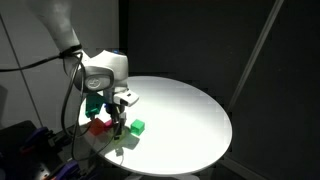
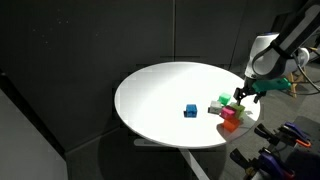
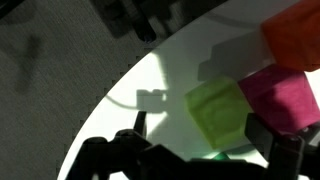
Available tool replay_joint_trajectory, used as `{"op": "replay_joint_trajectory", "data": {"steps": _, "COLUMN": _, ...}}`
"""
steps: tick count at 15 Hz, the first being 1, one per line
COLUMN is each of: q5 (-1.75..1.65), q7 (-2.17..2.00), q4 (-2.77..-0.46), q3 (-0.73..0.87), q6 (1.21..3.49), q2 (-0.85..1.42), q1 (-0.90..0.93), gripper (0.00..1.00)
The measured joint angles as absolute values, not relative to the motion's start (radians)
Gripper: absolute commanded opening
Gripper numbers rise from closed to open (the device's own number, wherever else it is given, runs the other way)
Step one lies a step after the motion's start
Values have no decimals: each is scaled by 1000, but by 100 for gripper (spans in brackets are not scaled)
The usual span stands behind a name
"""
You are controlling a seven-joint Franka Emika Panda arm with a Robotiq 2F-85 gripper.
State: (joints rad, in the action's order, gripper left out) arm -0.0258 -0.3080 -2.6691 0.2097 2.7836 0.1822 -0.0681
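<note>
My gripper (image 3: pixel 200 135) is open, its two dark fingers coming in from the bottom of the wrist view. A light green block (image 3: pixel 218 112) lies on the white table between and just beyond the fingertips; I see no contact. A magenta block (image 3: pixel 285 95) touches its right side, and an orange-red block (image 3: pixel 295 35) sits beyond that. In both exterior views the gripper (image 1: pixel 118 122) (image 2: pixel 241 97) hangs low over this cluster near the table's rim, by a red block (image 1: pixel 98 126) (image 2: pixel 229 124) and a green block (image 1: pixel 138 127) (image 2: pixel 226 101).
The round white table (image 1: pixel 190 110) (image 2: pixel 165 90) stands before black curtains. A blue block (image 2: pixel 190 110) lies alone towards its middle. The table's curved edge (image 3: pixel 110 95) runs close to the left finger. Cables and gear sit beside the arm's base (image 1: pixel 30 140).
</note>
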Motion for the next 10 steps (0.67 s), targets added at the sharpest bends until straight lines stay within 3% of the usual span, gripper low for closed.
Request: {"op": "replay_joint_trajectory", "data": {"steps": 10, "q5": -33, "q7": -308, "q4": -2711, "q3": 207, "q6": 2741, "q2": 91, "q1": -68, "gripper": 100}}
